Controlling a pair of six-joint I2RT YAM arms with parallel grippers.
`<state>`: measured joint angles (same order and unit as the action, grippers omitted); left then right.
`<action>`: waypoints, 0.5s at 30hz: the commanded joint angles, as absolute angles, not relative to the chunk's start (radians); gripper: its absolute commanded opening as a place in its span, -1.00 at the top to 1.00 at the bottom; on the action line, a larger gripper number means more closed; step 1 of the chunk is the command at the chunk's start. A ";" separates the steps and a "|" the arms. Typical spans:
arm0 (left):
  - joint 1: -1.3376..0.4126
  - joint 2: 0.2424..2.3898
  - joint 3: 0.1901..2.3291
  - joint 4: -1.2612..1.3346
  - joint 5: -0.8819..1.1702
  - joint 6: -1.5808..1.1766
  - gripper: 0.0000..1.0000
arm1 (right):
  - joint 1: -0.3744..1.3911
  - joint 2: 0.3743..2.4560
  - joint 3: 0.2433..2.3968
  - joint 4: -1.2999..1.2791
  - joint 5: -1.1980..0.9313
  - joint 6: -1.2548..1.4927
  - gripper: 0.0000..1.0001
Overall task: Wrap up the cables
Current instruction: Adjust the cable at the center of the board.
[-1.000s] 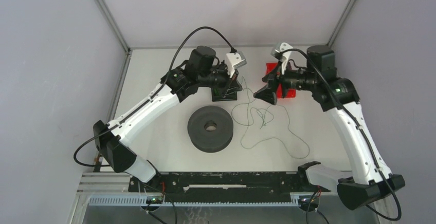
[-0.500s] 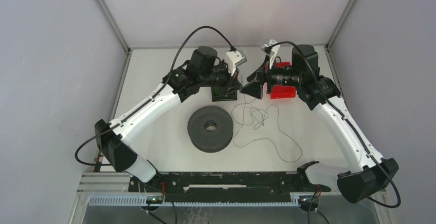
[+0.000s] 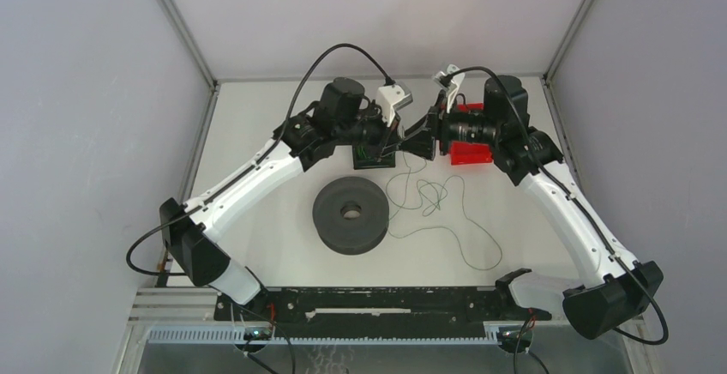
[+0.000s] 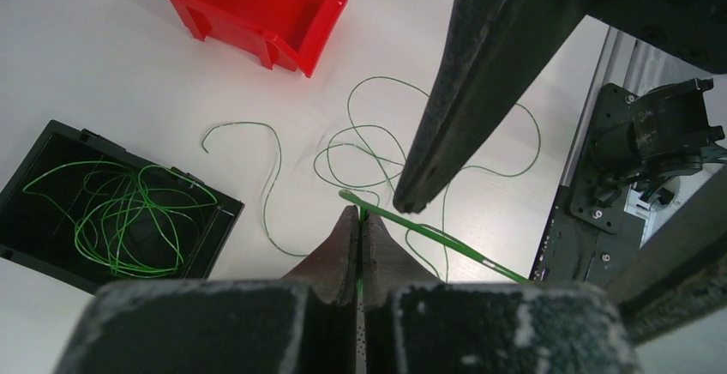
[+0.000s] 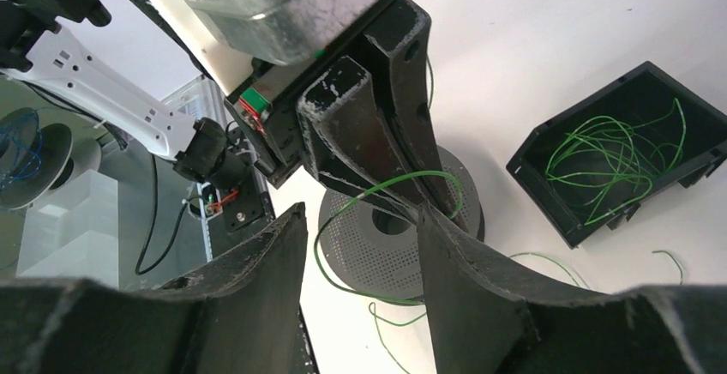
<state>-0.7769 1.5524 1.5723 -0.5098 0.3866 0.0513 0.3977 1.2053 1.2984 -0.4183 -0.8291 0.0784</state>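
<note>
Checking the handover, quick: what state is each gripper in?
Left gripper: closed on a green cable.
Right gripper: open, holding nothing.

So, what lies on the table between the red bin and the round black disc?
Loose loops of green cable lie between the red bin and the disc. The top external view shows this.

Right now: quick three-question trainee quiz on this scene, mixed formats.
1. True or false: the left gripper is shut on a green wire.
2. Pick one. The right gripper is: A open, B shut on the wire, C out of view.
3. Fill in: more green wire lies piled in the ___ tray.
Key: 1 true; 2 A; 3 black.
</note>
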 commanded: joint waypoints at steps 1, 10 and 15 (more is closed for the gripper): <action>-0.787 1.550 1.592 -0.476 0.364 0.037 0.99 | 0.415 1.206 1.305 -0.365 -0.864 0.098 -0.14; -0.788 1.558 1.601 -0.480 0.359 0.033 0.99 | 0.426 1.206 1.284 -0.369 -0.896 0.086 0.02; -0.788 1.556 1.603 -0.480 0.360 0.033 0.99 | 0.429 1.219 1.280 -0.364 -0.886 0.092 0.05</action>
